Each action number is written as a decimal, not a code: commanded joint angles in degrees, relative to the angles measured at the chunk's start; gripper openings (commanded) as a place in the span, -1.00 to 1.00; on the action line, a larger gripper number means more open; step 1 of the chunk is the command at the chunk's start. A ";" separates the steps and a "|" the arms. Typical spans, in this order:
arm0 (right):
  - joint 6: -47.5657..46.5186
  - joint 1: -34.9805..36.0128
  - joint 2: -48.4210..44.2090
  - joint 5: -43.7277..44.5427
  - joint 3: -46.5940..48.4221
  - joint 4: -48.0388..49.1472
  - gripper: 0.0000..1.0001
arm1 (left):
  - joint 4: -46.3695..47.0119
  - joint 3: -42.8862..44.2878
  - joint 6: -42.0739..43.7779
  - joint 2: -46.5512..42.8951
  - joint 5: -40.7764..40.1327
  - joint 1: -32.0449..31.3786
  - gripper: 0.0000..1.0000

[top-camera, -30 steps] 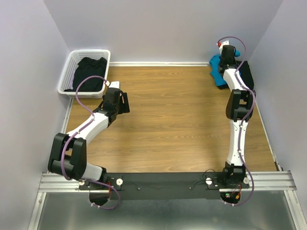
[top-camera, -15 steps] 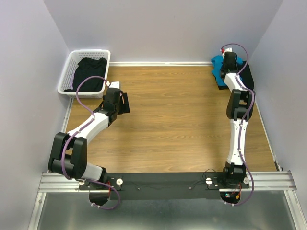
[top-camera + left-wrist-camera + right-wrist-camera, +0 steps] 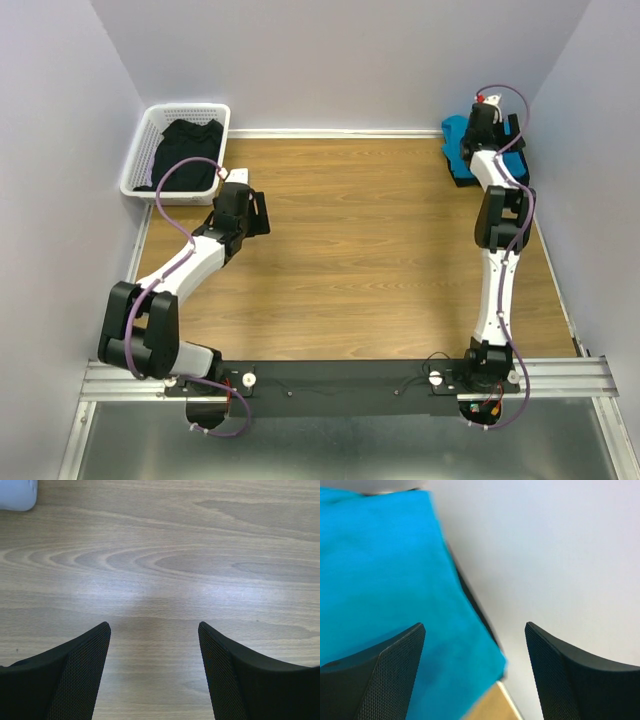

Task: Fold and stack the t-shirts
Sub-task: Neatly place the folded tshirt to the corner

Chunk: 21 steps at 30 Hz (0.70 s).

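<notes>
The right gripper (image 3: 474, 630) holds its 2 fingers (image 3: 385, 680) apart over the teal-blue t-shirt (image 3: 385, 565). Black cloth (image 3: 475, 607) shows under the shirt's edge, beside the white wall (image 3: 545, 545).

The left arm (image 3: 190, 265) and right arm (image 3: 495, 290) have white links and black joints. 1 purple cable (image 3: 186, 160) loops along each. The 2 fingers (image 3: 75, 675) are black, mesh-textured.

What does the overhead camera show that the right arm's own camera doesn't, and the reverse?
Only overhead: the white basket holding a black t-shirt, plus the left arm and right arm whole. Only the right wrist view: the right pincer close up, fingers spread, nothing between them. Both: the teal t-shirt lying by the wall.
</notes>
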 commanded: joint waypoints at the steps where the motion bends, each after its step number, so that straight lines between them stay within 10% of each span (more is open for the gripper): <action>1: 3.55 -0.28 -10.59 6.10 -3.52 2.67 0.78 | 1.36 0.35 0.41 -4.21 -1.80 -0.40 0.58; 21: 37.13 2.53 -80.89 -22.87 -47.64 -17.72 1.00 | -6.54 3.33 -1.60 -33.04 -14.45 -0.23 0.59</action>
